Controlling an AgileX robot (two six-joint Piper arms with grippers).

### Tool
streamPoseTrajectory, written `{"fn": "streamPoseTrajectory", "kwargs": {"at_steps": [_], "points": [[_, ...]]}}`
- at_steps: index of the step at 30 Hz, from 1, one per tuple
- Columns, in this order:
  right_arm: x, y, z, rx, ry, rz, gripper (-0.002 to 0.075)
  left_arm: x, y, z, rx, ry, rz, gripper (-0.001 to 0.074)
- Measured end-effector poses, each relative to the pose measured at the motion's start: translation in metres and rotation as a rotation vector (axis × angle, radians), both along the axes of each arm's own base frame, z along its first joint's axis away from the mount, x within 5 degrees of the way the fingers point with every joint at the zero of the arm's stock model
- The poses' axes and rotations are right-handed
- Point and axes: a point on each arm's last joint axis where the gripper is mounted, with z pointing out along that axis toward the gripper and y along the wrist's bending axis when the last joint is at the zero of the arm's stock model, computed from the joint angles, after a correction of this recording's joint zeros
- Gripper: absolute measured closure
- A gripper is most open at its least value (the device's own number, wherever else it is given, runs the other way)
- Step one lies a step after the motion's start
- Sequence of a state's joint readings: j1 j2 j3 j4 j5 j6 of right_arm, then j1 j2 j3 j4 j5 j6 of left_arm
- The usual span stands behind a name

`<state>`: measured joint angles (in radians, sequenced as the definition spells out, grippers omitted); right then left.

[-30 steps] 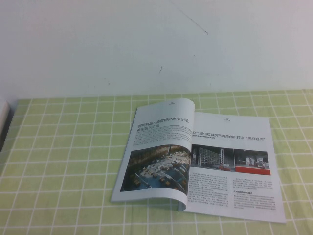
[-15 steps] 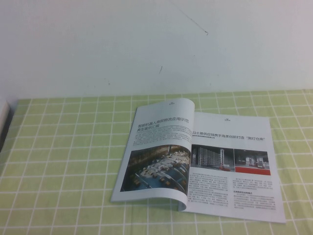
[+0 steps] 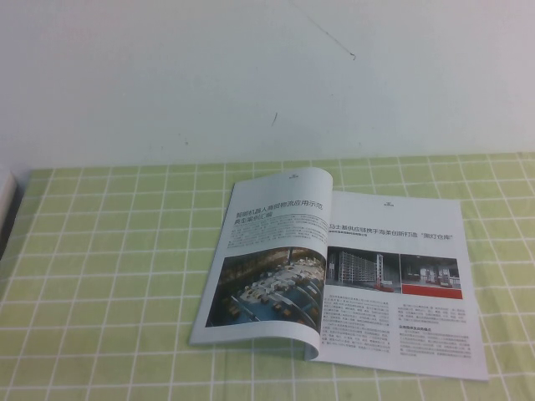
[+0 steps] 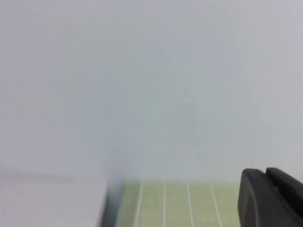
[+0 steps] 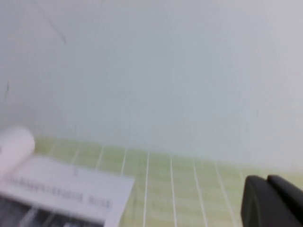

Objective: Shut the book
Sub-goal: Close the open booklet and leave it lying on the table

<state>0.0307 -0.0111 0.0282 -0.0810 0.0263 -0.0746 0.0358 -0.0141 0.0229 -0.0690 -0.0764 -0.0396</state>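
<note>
**Open glossy paper book (image 3: 338, 276) lies right of centre on the green checked surface (image 3: 109, 251), its left page arched.**
Only black edges of the left pincer (image 4: 270, 198) and right pincer (image 5: 272, 201) show, low in the wrist views; how far open they are cannot be told.

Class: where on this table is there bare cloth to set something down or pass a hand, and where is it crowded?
Free: the checked cloth left of the open book, and the strip between book and wall. Crowded: centre-right, under the book. The left gripper and right gripper show at their wrist views' edges, off the book.
</note>
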Motion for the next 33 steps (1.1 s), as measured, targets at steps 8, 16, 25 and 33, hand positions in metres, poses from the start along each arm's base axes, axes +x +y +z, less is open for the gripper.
{"fn": "streamPoseTrajectory", "kwargs": {"at_steps": [8,16,25,33], "points": [[-0.011,0.003,0.045,0.006,-0.509,0.035,0.0729,-0.021,0.002,0.048,0.020,-0.590,0.035,0.0738],[-0.028,0.004,0.068,0.035,-0.829,0.068,0.0729,-0.036,0.002,0.062,0.026,-0.810,0.045,0.0738],[-0.026,0.004,0.067,0.024,-0.790,0.060,0.0729,-0.037,0.002,0.063,0.019,-0.824,0.039,0.0738],[-0.039,0.002,0.123,0.010,-0.694,0.029,0.0729,-0.032,-0.001,0.096,-0.149,-0.523,-0.060,0.0738]]}}
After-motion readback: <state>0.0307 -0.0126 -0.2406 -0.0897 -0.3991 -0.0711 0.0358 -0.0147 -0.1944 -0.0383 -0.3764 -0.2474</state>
